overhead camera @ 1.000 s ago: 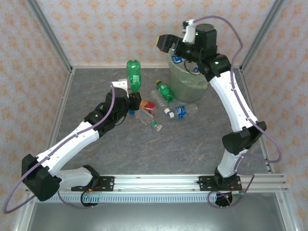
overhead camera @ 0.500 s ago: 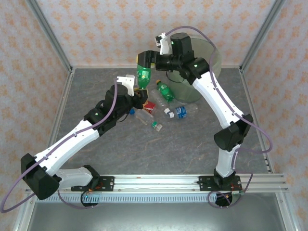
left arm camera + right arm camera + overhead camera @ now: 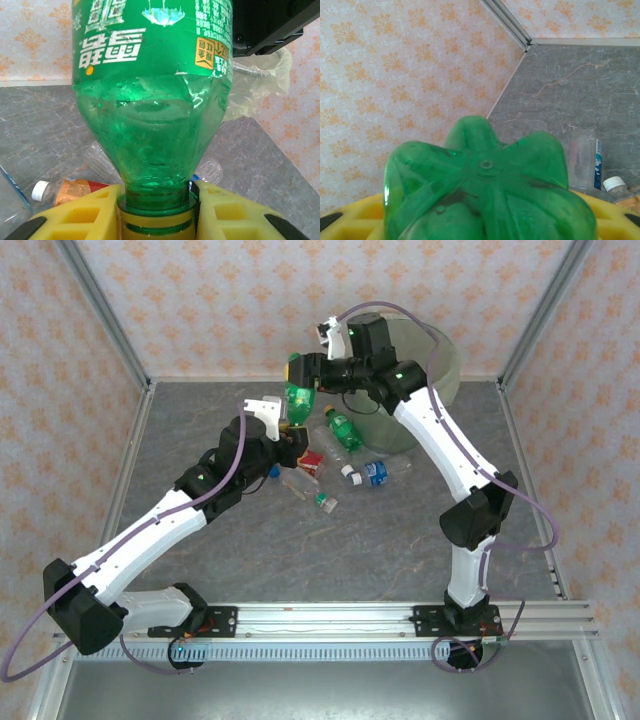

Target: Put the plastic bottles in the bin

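Two grippers on one green bottle, just left of the bin

Left arm: it stretches from its base at the near left diagonally toward the rear centre of the table [image 3: 300,550], wrist turned upward. The left gripper [image 3: 287,433] sits under the green bottle [image 3: 298,400], which stands cap down. On the left wrist camera the yellow fingers [image 3: 85,215] flank the neck closely, with a thin dark line on one side. Whether they pinch it or merely stand beside it cannot be told.

Right arm: it rises from the near right with the elbow high, and the forearm reaches back and left across the front of the bin [image 3: 445,370]. The right gripper [image 3: 303,368] sits on the bottle's upturned bottom. On the right wrist camera the yellow pads [image 3: 350,220] lie against the bottom on both sides, pinching it.

Position: the bin stands at the back right, near the wall [image 3: 200,300].

Loose items: a second green bottle [image 3: 343,430], a clear bottle with a blue label [image 3: 378,472] and a red-labelled bottle [image 3: 310,460] lie on the table near the bin's foot.

Room: bare table runs from these to the rail [image 3: 330,615] at the near edge. More lies left of the left arm, up to the corner post [image 3: 100,310].
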